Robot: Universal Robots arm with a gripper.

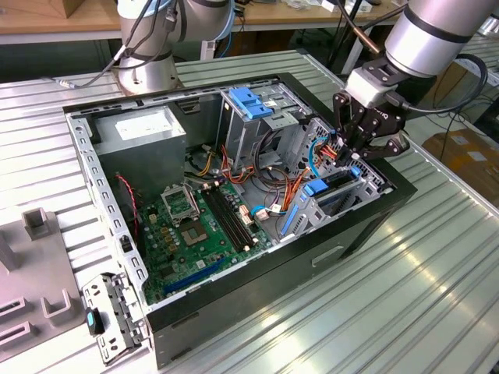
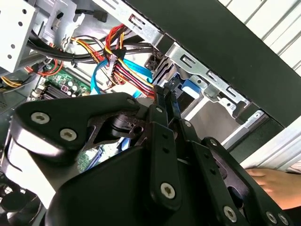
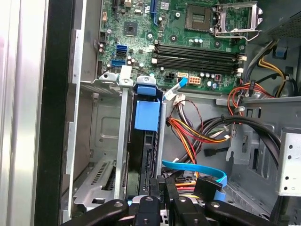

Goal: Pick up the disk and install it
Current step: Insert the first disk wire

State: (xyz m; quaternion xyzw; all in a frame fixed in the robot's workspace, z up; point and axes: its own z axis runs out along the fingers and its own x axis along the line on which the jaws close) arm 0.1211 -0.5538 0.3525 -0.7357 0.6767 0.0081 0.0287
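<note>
In the exterior view, the black end effector is hanging over the right end of the open computer case, which is sitting on the ribbed metal table. Its fingers are reaching down to the disk, which is standing on its thin edge in the grey metal bay with blue plastic rails around it. The disk is right under the fingers, and its long side is running along the near wall of the case. A green board is lying flat on the floor of the case, to the left.

In the second wrist view, the end effector is looking pinched together, with its thin black fingers side by side at the top edge of the disk. I judge it is gripping the disk, but the touching spot is partly hidden. Red, yellow and blue wires are bunching close by.

In the first wrist view, the disk is sitting deep in its slot, a dark slab with a smooth blue tab on top. The fingers are meeting its near end. The shiny bay wall is beside it.
</note>
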